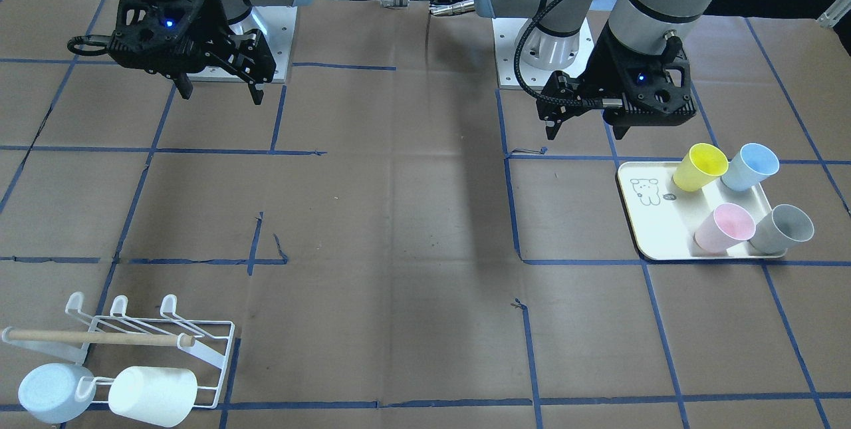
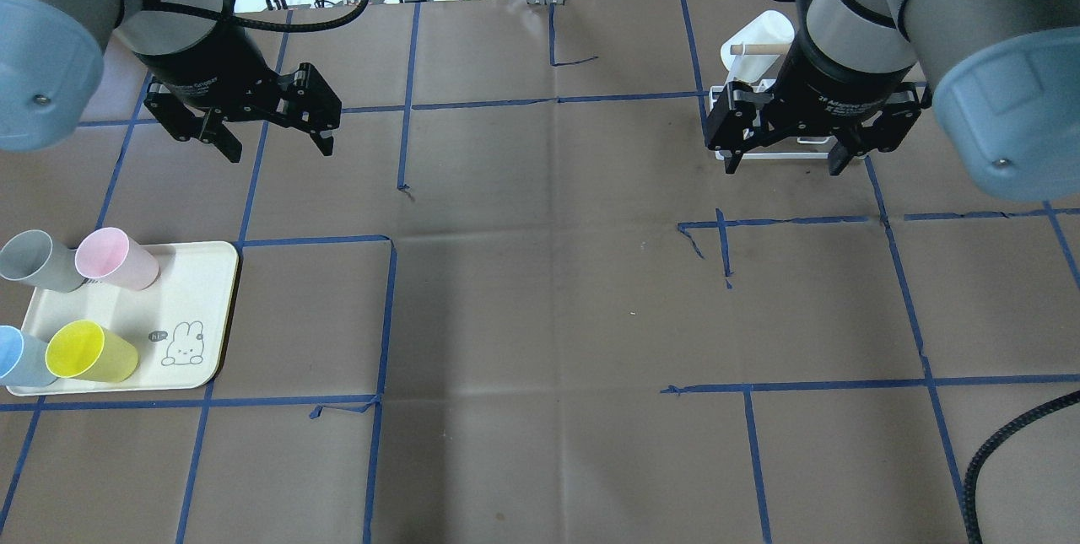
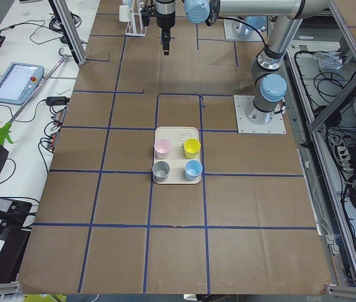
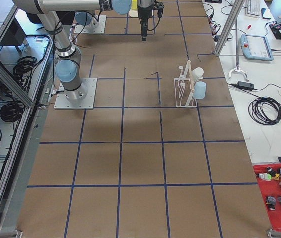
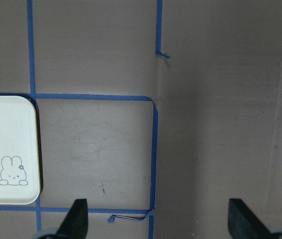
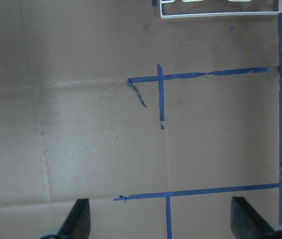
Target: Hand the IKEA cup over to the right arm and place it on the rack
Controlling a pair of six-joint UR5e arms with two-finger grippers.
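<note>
Hovering over the table (image 2: 540, 316) with both end effectors spread wide and empty.
My left end effector (image 2: 279, 152) hangs over bare table beside the cream tray (image 1: 655, 229), where a yellow cup (image 1: 699, 166), a blue cup (image 1: 749, 166), a pink cup (image 1: 725, 227) and a grey cup (image 1: 783, 229) stand open side up; my right end effector (image 2: 785, 167) hangs short of the white rack (image 1: 159, 330), which carries a white cup (image 1: 153, 394) and a pale blue cup (image 1: 53, 392).

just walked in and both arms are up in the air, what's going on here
Nothing is held right now. The left gripper and the right gripper both hover open and empty above the table. A yellow cup, pink cup, grey cup and blue cup stand on the cream tray on the robot's left. The rack on its right already holds a pale blue cup and a white cup.
</note>
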